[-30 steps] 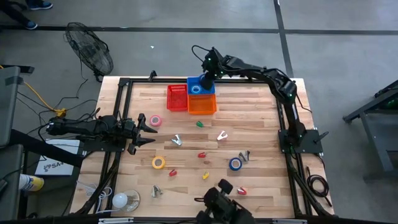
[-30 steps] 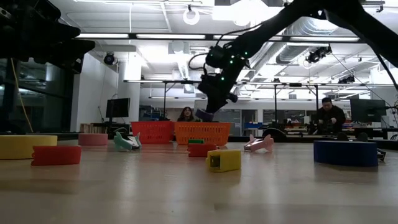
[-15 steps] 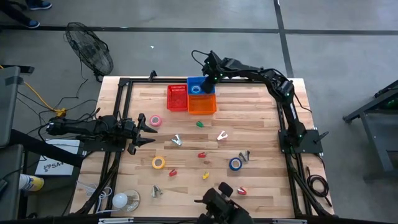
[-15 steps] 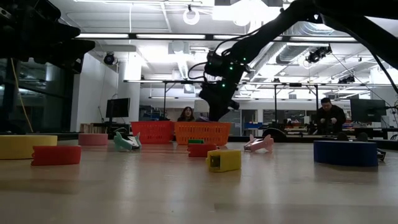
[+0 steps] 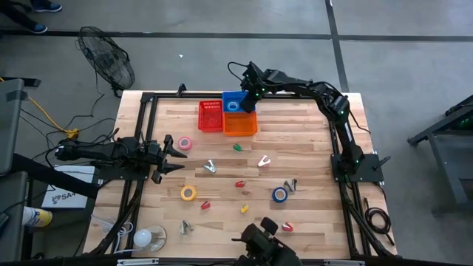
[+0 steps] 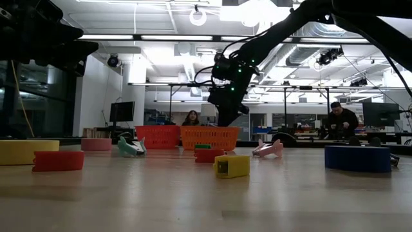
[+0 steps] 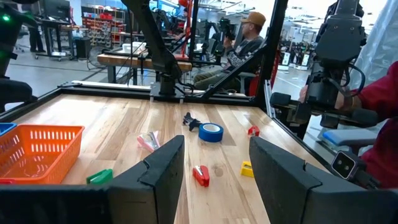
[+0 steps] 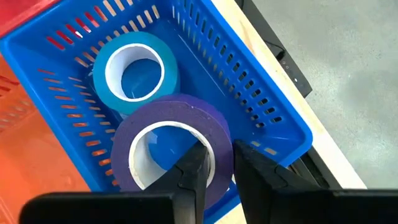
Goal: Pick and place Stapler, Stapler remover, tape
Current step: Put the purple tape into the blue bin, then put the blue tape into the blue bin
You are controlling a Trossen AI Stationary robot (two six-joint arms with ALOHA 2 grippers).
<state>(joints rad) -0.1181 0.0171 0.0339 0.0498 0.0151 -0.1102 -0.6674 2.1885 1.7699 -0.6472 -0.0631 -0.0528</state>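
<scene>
Right hand (image 8: 214, 163) over blue slotted plastic basket (image 8: 261, 99) at tabletop's (image 5: 310, 140) far edge, fingers narrow, pinching wall of purple tape roll (image 8: 171, 134) beside light-blue tape roll (image 8: 134, 71). Left hand (image 5: 174, 155) idle, half-open, near pink tape roll (image 5: 185, 142).

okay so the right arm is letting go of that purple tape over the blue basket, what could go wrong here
1. The right gripper has its fingers pinching the wall of the purple tape, which leans on the light blue tape; on release it may tip or roll.
2. It sits near the blue basket wall, so lifting out could snag the roll or nudge the basket.
</scene>
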